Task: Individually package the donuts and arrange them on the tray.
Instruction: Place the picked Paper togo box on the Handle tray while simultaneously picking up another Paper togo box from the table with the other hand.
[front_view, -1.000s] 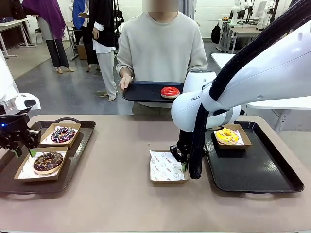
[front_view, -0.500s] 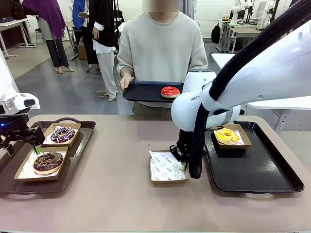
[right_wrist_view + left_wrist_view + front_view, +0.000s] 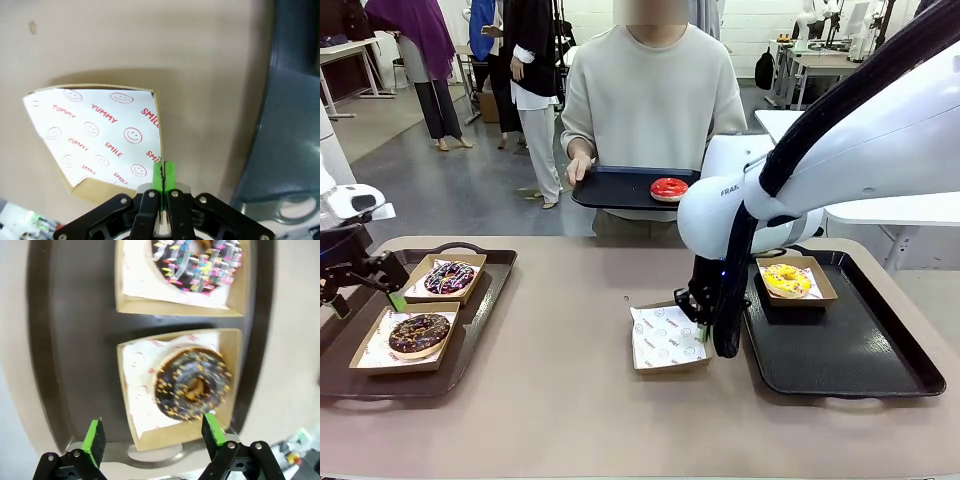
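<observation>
Cardboard, that's what the right gripper (image 3: pixel 163 172) is dealing with: green pads pressed together on the near-right rim of the empty box (image 3: pixel 667 338), the one lined w/ white paper printed w/ red smileys, sitting on the table (image 3: pixel 550 400) just left of the right tray (image 3: pixel 840 350). Box looks tipped, one edge raised off the table, so my read is the step in hand is shifting or presenting this box for the next donut. To do it well: keep the pinch on rim + liner both so the paper doesn't slide out, move low and slow, set it flat before letting go, and don't clip the tray lip right beside it. Over on the other side, the left gripper (image 3: pixel 152 432) hangs above the left tray (image 3: pixel 480 320) w/ fingers spread wide, nothing between them; straight below sits the chocolate-glazed donut (image 3: pixel 191 385) in its box, and the sprinkle donut (image 3: pixel 197 262) in the box next to it. Those two look done, imo. Yellow-iced donut (image 3: pixel 786 279) is boxed at the far-left corner of the right tray. Red-iced donut (image 3: pixel 670 188) sits unboxed on the small black tray (image 3: pixel 615 190) the person holds at the far side. Guess that's the one this empty box is for, so leave the box somewhere central, open side up, clear of arm cables.
</observation>
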